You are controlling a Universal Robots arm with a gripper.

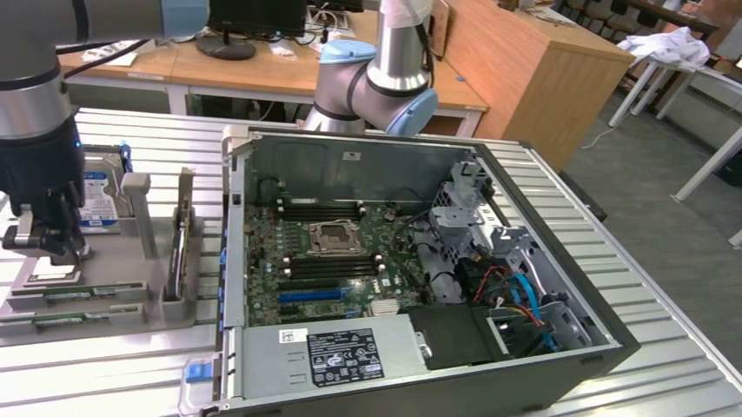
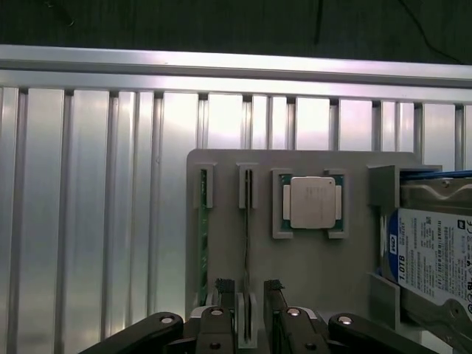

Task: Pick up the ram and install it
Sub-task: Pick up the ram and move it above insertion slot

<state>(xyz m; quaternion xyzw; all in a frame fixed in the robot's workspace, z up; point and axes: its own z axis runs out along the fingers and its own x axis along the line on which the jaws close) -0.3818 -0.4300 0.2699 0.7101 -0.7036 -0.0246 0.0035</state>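
Note:
Two ram sticks stand on edge in the grey holder tray (image 2: 324, 280): a green one (image 2: 203, 243) and a thinner-looking one (image 2: 245, 236) beside it. My gripper (image 2: 249, 289) hangs over the near end of the second stick. One finger (image 2: 223, 289) stands on each side of it, with a gap between each finger and the board. In the exterior view the gripper (image 1: 47, 250) is low over the tray (image 1: 128, 304) at the exterior view's left, and ram sticks (image 1: 72, 300) lie along the tray below it. It is open.
A CPU (image 2: 313, 203) and a blue-labelled hard drive (image 2: 435, 254) share the tray. The open computer case (image 1: 557, 261) lies to the exterior view's right, its motherboard showing black memory slots (image 1: 330, 211), a CPU socket (image 1: 336, 234) and a blue expansion slot (image 1: 311, 295). A ribbed metal table (image 1: 649, 287) carries everything.

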